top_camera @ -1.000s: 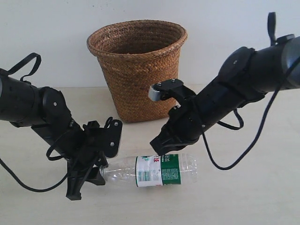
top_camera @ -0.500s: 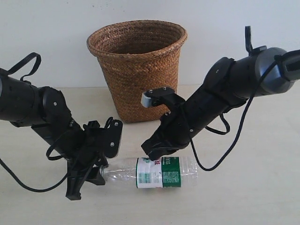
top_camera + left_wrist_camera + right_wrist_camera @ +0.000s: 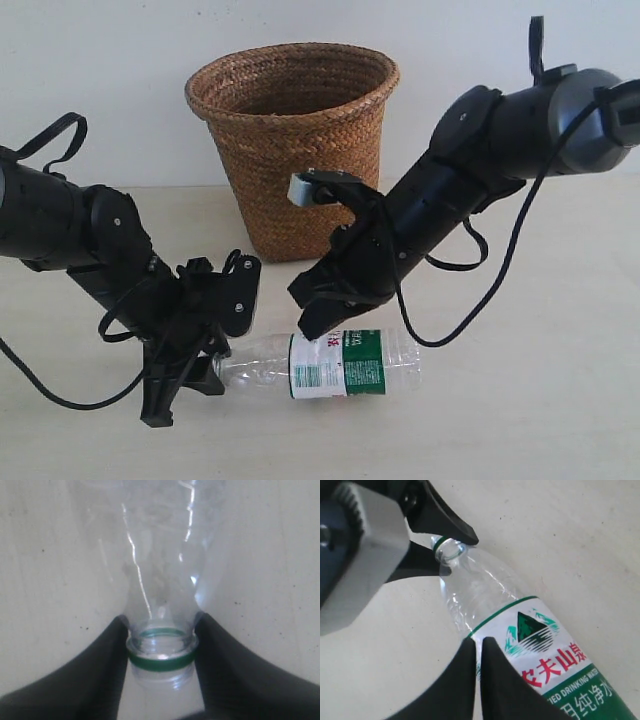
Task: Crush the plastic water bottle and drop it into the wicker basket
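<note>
The plastic water bottle lies on its side on the table, clear, with a green-and-white label. Its mouth shows only a green ring and bare thread, no cap. My left gripper is shut on the bottle's neck, one finger on each side of it. My right gripper is shut with nothing between its fingers. Its tips hang at the neck-side edge of the label; contact cannot be told. The wicker basket stands upright behind both arms.
A pale wall rises directly behind the basket. The right arm slants down across the basket's right side, with loose black cables hanging from it. Bare tabletop stretches right of the bottle.
My right arm has swung left, bringing its shut tips over the label's neck-side edge. The left gripper and bottle have stayed put.
</note>
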{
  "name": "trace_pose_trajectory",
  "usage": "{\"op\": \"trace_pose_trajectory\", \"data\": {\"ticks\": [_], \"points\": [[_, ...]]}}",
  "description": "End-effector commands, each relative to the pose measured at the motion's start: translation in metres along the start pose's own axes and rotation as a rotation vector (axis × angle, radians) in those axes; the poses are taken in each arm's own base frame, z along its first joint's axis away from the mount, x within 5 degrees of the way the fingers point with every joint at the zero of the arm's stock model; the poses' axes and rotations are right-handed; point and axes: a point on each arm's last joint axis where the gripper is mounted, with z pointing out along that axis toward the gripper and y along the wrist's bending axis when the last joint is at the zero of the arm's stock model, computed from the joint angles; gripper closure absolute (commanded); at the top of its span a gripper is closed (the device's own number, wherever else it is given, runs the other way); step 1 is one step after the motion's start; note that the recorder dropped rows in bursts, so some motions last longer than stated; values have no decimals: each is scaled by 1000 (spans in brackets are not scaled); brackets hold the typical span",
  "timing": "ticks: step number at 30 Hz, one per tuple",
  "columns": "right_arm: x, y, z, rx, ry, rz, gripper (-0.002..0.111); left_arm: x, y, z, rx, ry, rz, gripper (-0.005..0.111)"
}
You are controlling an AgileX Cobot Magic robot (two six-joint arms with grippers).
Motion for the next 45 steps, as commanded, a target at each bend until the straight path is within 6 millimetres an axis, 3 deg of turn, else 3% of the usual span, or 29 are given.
{"op": "trace_pose_trajectory", "data": {"ticks": [1,9,15,21,25,30,36,41,45], "points": [[3,-4,9,-16,32,30,108,-2,1,0,-6,-3,-2,102],[11,-11,22,-30,88,51,108,-2,1,0,-8,-4,-2,102],[12,-34,37,106,61,36,108,-2,1,0,-8,-4,-2,102],[24,-61,66,195,88,75,108,-2,1,0,-5,-3,-2,102],[30,-67,75,204,107,88,108,-3,0,0,1,-8,-10,102],[20,-71,75,214,124,143,108,-2,0,1,6,-6,-15,102],[26,-81,87,224,233,183,108,4,-4,20,53,16,-28,102],[33,-86,81,248,313,212,108,4,-4,20,54,21,-38,102],[42,-101,68,236,341,299,108,4,-4,20,54,21,-38,102]]}}
